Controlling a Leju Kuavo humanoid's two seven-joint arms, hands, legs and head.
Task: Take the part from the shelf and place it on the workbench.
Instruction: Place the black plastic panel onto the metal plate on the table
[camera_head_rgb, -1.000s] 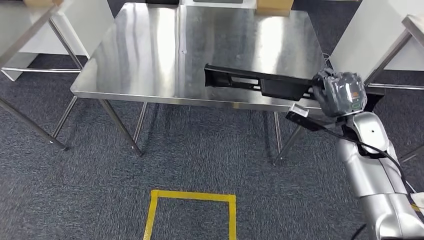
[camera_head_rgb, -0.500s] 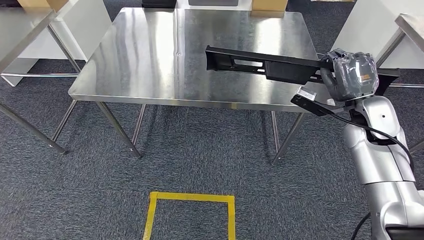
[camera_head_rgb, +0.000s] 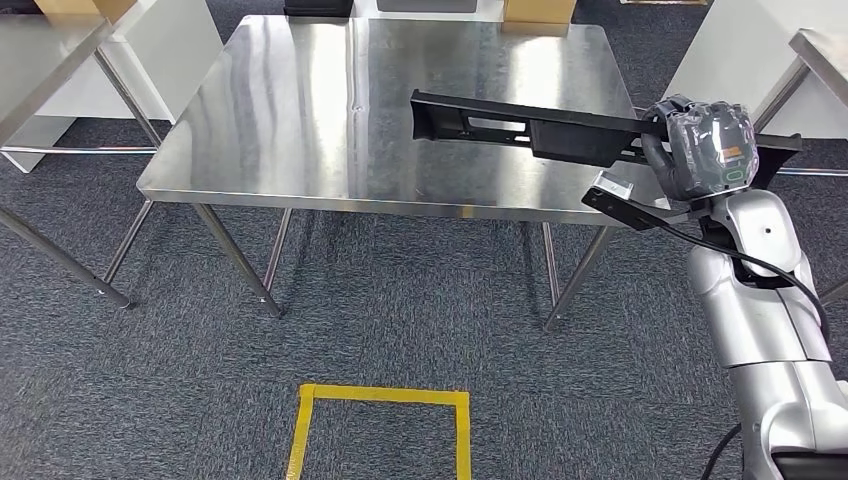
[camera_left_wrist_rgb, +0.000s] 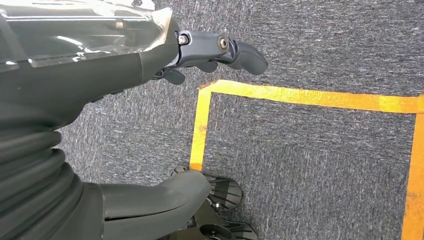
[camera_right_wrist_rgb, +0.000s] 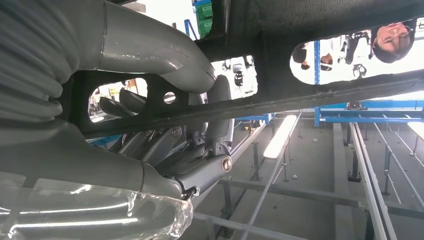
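From the head view, the right hand (camera_head_rgb: 708, 148) gripped the long black part (camera_head_rgb: 530, 128), held level above the steel tabletop (camera_head_rgb: 300, 110); a small white label near the wrist was unreadable. At the left wrist, the left hand (camera_left_wrist_rgb: 150, 65) hung over grey carpet and yellow tape (camera_left_wrist_rgb: 300, 95), fingers (camera_left_wrist_rgb: 240, 50) apart, holding nothing. At the right wrist, fingers (camera_right_wrist_rgb: 165, 145) wrapped the part's slotted bar.

You have the left hand (camera_left_wrist_rgb: 150, 65) hanging over grey carpet (camera_left_wrist_rgb: 310, 160), fingers (camera_left_wrist_rgb: 240, 50) spread and holding nothing. Yellow tape (camera_left_wrist_rgb: 300, 95) marks a squared corner on the carpet beneath it.
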